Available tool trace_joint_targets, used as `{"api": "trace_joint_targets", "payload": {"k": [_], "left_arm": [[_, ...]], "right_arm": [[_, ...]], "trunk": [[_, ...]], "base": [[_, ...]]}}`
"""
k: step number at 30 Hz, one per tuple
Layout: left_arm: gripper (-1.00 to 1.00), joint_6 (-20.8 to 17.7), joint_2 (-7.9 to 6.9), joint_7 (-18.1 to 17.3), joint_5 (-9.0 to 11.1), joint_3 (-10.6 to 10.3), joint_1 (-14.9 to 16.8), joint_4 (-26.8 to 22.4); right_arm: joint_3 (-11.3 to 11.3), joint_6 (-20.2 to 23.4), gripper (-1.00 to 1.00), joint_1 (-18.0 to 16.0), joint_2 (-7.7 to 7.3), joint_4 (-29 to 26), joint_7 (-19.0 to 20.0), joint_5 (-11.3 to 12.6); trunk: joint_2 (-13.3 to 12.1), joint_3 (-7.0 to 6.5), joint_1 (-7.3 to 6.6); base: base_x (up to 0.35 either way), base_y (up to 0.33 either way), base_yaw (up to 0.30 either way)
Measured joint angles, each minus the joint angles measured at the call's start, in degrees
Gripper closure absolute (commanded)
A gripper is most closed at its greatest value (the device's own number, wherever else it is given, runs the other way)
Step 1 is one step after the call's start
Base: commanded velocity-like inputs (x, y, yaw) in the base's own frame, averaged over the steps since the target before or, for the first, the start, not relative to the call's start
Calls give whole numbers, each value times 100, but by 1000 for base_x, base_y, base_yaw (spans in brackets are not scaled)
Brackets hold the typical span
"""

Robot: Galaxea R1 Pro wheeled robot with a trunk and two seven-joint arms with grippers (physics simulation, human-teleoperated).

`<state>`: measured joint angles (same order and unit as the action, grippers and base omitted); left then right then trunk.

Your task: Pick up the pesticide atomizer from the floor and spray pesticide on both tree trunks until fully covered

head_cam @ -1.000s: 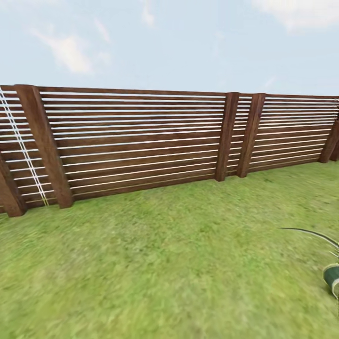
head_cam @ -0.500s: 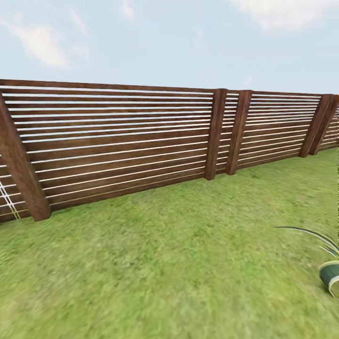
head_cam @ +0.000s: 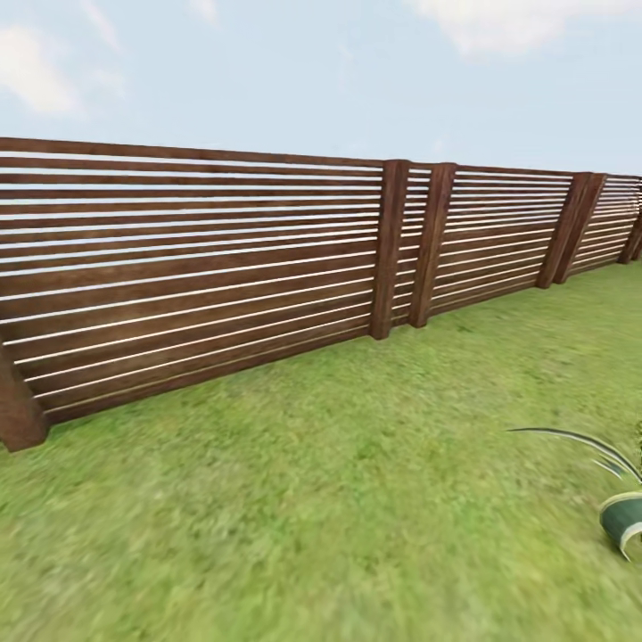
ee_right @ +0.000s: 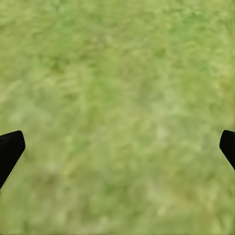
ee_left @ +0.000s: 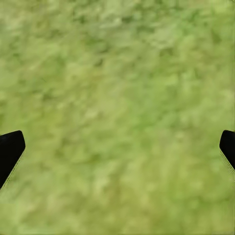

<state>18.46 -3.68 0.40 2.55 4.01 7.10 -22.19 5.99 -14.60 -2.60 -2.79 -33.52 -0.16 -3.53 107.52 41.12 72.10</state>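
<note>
The pesticide atomizer, the trees with their trunks, and the paved floor are out of view. In the head view the garden lawn [head_cam: 339, 499] runs up to a reddish-brown slatted fence [head_cam: 205, 267]. In the left wrist view my left gripper [ee_left: 117, 152] is open over bare grass, its dark fingertips [ee_left: 10, 149] far apart with nothing between them. My right gripper [ee_right: 117, 152] is open in the same way above grass, with its fingertips [ee_right: 9, 147] at the picture's sides.
A green-and-white striped plant [head_cam: 624, 522] with long leaves [head_cam: 571, 439] stands at the right edge of the view. Thick fence posts [head_cam: 389, 250] rise along the fence line, which recedes to the far right. Open grass lies ahead.
The whole head view has swung to the right: the fence posts slide left in the picture and more fence appears at the far right. The plant stays near the right edge.
</note>
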Motion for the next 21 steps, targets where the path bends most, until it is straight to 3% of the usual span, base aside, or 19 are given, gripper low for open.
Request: {"api": "trace_joint_targets", "payload": {"k": [21], "left_arm": [[-100,0,0,0,0,0,0,0]], "right_arm": [[1,0,-100,0,2,0,0,3]], "trunk": [[0,153,0]], "base": [[334,121,-184]]}}
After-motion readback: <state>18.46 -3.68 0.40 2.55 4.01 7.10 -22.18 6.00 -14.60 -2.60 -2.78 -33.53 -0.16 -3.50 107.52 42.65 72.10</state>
